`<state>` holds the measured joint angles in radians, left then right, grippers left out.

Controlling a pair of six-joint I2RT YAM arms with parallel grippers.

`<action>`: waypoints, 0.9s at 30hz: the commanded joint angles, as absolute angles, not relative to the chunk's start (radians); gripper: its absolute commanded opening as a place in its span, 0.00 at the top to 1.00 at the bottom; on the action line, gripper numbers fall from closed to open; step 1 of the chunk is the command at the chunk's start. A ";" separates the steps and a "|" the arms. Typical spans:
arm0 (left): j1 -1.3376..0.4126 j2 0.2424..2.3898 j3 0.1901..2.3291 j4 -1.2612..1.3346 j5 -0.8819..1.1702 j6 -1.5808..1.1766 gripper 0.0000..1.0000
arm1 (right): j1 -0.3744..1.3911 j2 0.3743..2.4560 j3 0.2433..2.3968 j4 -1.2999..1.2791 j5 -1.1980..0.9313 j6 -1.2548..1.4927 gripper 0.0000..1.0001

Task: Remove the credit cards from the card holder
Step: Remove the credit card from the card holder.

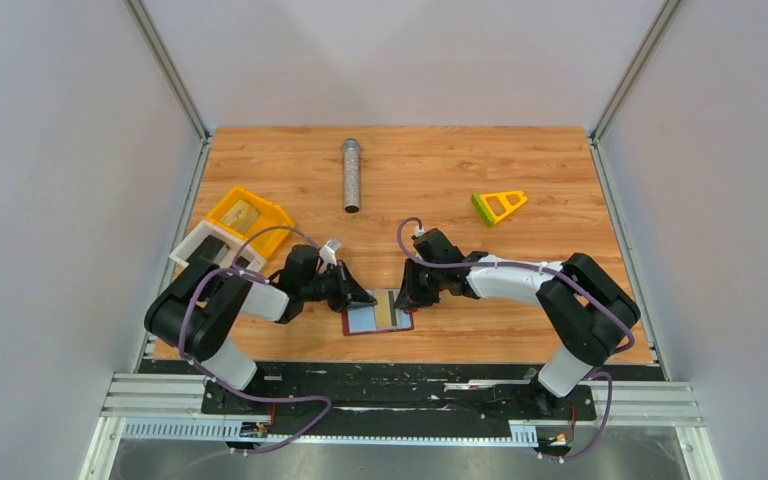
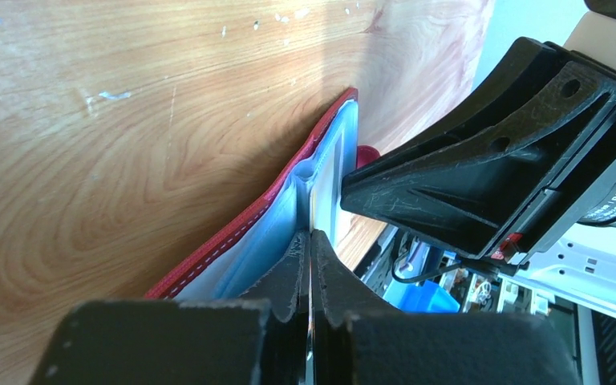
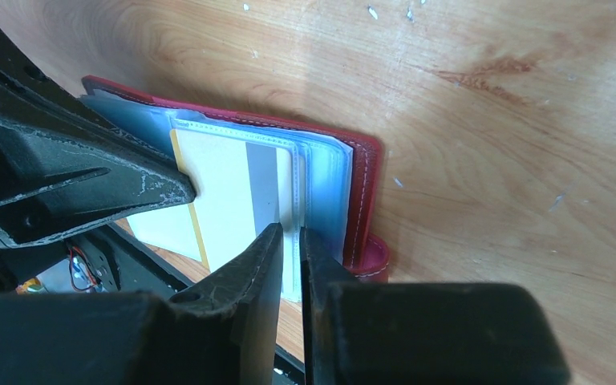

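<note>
Holder point(image 1: 362, 320) lies open on the table point(image 1: 440, 180) near the front edge, between the grippers. Left gripper point(image 2: 309, 238) jaws pinched on the card point(image 3: 233, 192) edge. Right gripper point(image 3: 291, 234) jaws narrow, clamping the holder's clear sleeve. From the top view the arms hide both grip points.

The card holder point(image 1: 378, 319), a credit card point(image 3: 228, 204) in it, lies at the table's point(image 1: 460, 180) front edge.
</note>
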<state>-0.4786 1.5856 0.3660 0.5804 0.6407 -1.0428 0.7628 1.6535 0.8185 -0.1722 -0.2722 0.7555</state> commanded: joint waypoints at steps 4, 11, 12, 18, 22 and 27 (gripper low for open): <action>-0.439 1.557 0.345 0.600 0.678 -1.016 1.00 | 0.762 1.655 0.802 -0.175 -0.247 0.749 0.85; -0.431 1.541 0.365 0.559 0.693 -0.967 0.98 | 0.762 1.655 0.805 -0.172 -0.252 0.747 0.85; -0.431 1.545 0.360 0.571 0.698 -0.977 1.00 | 0.762 1.655 0.807 -0.172 -0.252 0.747 0.85; -0.431 1.571 0.349 0.613 0.714 -0.993 0.93 | 0.762 1.658 0.808 -0.169 -0.257 0.747 0.85; -0.431 1.572 0.352 0.596 0.715 -0.980 0.99 | 0.762 1.654 0.803 -0.167 -0.257 0.747 0.85; -0.430 1.584 0.345 0.617 0.714 -0.994 1.00 | 0.762 1.653 0.804 -0.166 -0.256 0.747 0.85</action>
